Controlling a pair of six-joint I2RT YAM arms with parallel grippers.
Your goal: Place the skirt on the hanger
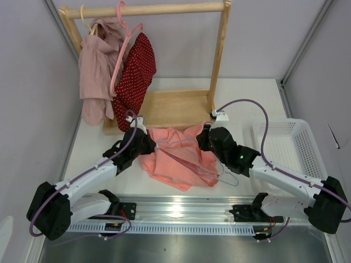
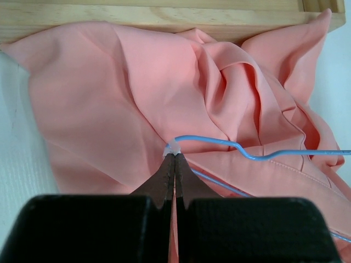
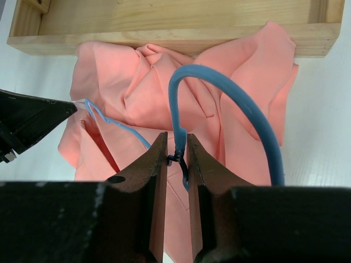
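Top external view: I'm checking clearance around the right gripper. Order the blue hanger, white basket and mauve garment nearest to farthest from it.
1. Blue hanger: pinched in the right gripper itself.
2. White basket: off to its right.
3. Mauve garment: hanging at the rack's far left.

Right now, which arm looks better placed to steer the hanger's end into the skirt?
Probably left: the left claw is shut on the hanger tip, right over the skirt; the right claw pinches its neck.

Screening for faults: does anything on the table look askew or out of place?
The skirt lies bunched in folds against the wooden rack base, with the hanger lying across it, pinched by the left hand and right hand. Nothing looks damaged.
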